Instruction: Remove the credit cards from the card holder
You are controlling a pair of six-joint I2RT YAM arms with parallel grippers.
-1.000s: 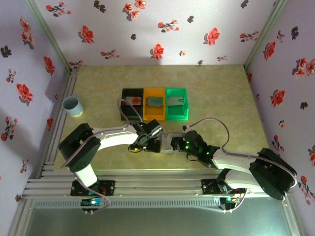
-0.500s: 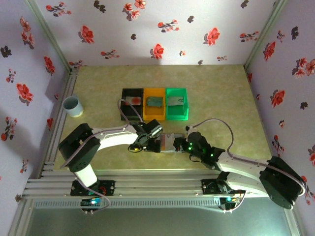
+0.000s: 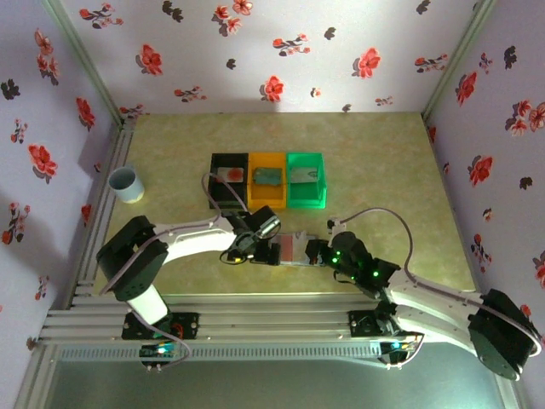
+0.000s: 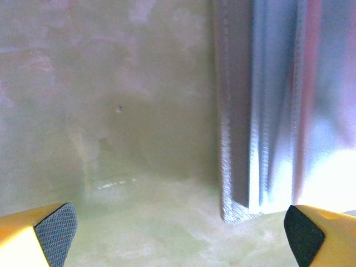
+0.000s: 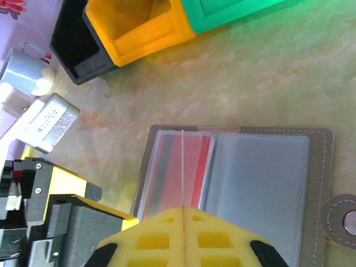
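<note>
The card holder (image 3: 292, 249) lies open on the table between my two grippers. In the right wrist view its halves (image 5: 261, 183) show clear sleeves, and a red card (image 5: 192, 167) sits inside the left sleeve. My right gripper (image 5: 183, 208) is shut on a thin pale leaf of the holder, seen edge-on and standing upright over the red card. My left gripper (image 4: 179, 233) is open at the holder's left edge, and the shiny blue-grey holder (image 4: 261, 133) rises just inside its right finger (image 4: 303, 233). Single credit cards lie in the black (image 3: 228, 175), orange (image 3: 267, 176) and green (image 3: 303, 175) bins.
Three bins stand in a row behind the holder: black (image 3: 218, 194), orange (image 3: 266, 200) and green (image 3: 306, 200). A pale blue cup (image 3: 125, 184) stands at the far left by the rail. Flowered walls close the table on three sides.
My right arm has swung its elbow out to the right and the gripper has drawn slightly right, uncovering more of the holder's red inside. The left gripper has stayed put, open.
</note>
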